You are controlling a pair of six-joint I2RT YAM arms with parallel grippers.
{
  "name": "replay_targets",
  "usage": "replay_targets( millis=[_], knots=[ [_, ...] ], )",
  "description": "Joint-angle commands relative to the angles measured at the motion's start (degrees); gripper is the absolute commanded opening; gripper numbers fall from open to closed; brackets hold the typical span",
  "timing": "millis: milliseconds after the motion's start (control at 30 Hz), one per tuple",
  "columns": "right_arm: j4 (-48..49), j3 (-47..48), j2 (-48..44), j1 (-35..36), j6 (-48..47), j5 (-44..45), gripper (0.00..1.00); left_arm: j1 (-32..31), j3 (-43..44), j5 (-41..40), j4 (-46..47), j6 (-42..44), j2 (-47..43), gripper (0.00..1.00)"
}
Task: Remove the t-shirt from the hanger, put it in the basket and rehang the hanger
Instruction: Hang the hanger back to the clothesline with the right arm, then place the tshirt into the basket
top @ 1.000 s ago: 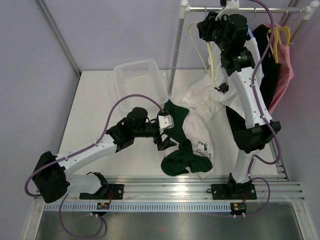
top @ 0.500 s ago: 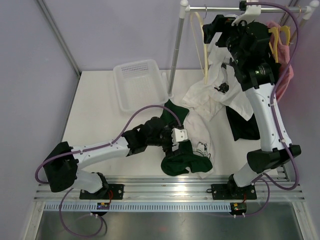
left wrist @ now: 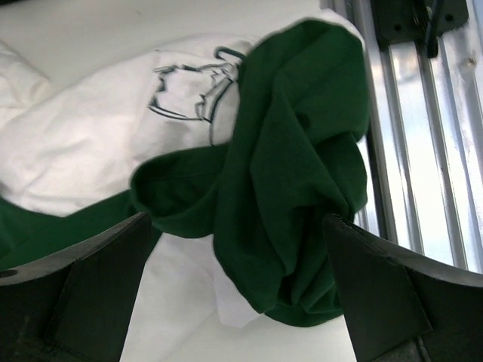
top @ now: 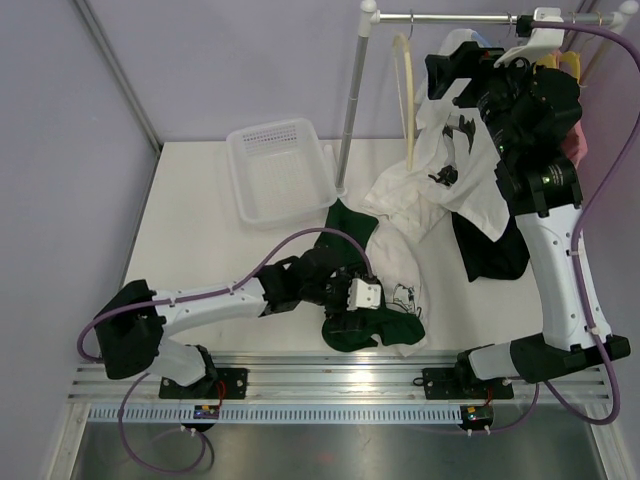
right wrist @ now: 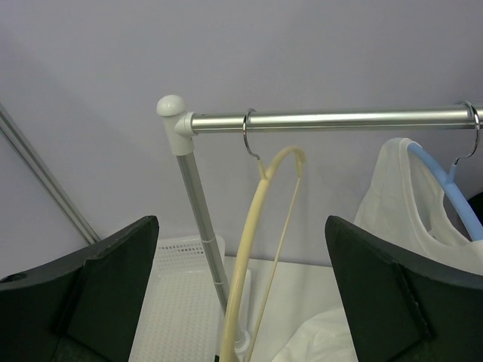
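jaws: both released, empty | white t-shirt (right wrist: 392,204) on blue hanger (right wrist: 445,177) | long axis vertical, hem end down

Top external: high behind arm bases, looking down on bench (top: 200,220). Left wrist: close above green garment (left wrist: 287,166) (top: 360,325), 6 o'clock, shared with top. Right wrist: level toward rail (right wrist: 339,118) (top: 450,17) and hung t-shirt (right wrist: 392,188) (top: 455,140), 1 o'clock, likewise shared.

The basket (top: 280,170) sits on the table (top: 190,240) left of centre, with the rail's upright post (top: 352,100) just to its right. At upper right an empty hanger (top: 408,90) hangs from the rail (top: 440,17), and the t-shirt (top: 470,190) hangs to its right. A heap of garments (top: 375,325) lies at lower centre, nearer the frame's bottom edge than the basket.
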Motion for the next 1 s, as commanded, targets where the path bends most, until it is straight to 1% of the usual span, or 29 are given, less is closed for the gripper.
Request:
replay_targets(
  millis=[0, 167, 200, 267, 300, 333, 367, 400, 433, 467, 500, 533, 633, 700, 800, 867, 967],
  knots=[
    [1.7, -0.9, -1.9, -0.1, -0.8, -0.1, 0.99, -0.6, 3.3, 4.5, -4.7, 3.8, 3.5, 0.99],
    [1.7, -1.6, -2.8, -0.2, -1.0, -0.6, 0.99, -1.6, 5.5, 1.9, -5.9, 4.0, 8.4, 0.99],
    [1.8, -1.7, -2.8, -0.2, -1.0, -0.6, 0.99, -1.9, 5.5, -3.9, -3.1, 2.6, 9.7, 0.99],
    [1.9, -1.9, -3.1, -0.2, -1.1, -0.8, 1.0, -2.0, 7.2, -7.3, -2.7, 1.2, 11.3, 0.99],
    [1.9, -2.0, -3.3, -0.1, -1.2, -0.9, 0.99, -1.8, 8.1, -10.4, -2.9, 0.7, 12.0, 0.99],
    [2.0, -2.1, -3.4, -0.2, -1.3, -0.8, 1.0, -1.8, 8.8, -10.9, -3.5, 0.4, 13.4, 0.94],
    [2.2, -2.5, -3.5, -0.2, -1.4, -0.9, 0.99, -1.8, 9.7, -11.4, -3.9, 0.0, 13.8, 0.88],
    [2.5, -2.6, -3.9, -0.2, -1.4, -0.8, 1.0, -1.9, 10.0, -12.6, -3.9, -0.5, 14.4, 0.79],
    [2.6, -3.2, -4.1, -0.2, -1.4, -0.8, 0.99, -1.8, 10.5, -13.1, -3.8, -1.1, 15.0, 0.52],
    [3.0, -3.3, -4.3, -0.2, -1.5, -0.8, 0.99, -1.9, 11.6, -14.0, -4.7, -1.2, 15.4, 0.4],
    [3.0, -3.5, -4.5, -0.2, -1.5, -0.9, 0.99, -1.9, 12.0, -14.7, -4.9, -1.2, 15.5, 0.11],
    [3.1, -3.8, -4.6, -0.2, -1.5, -0.9, 0.99, -1.6, 12.0, -15.0, -5.0, -1.9, 14.9, 0.01],
    [3.5, -4.1, -5.0, -0.2, -1.6, -0.9, 1.0, -0.6, 10.3, -13.5, -3.6, -2.5, 11.9, 0.0],
    [3.5, -4.2, -5.0, -0.2, -1.6, -0.8, 0.99, -0.3, 9.1, -9.9, -4.2, -2.4, 7.7, 0.0],
    [3.4, -4.0, -5.0, -0.1, -1.6, -0.9, 1.0, -0.3, 7.9, -5.6, -6.5, -2.1, 1.4, 0.0],
    [3.6, -4.1, -5.0, -0.2, -1.5, -0.8, 0.99, -0.2, 7.9, -4.4, -8.6, -2.6, -3.6, 0.0],
    [3.8, -4.3, -5.0, -0.2, -1.3, -0.8, 1.0, -0.1, 9.6, -4.2, -12.1, -4.7, -8.3, 0.0]
  ],
)
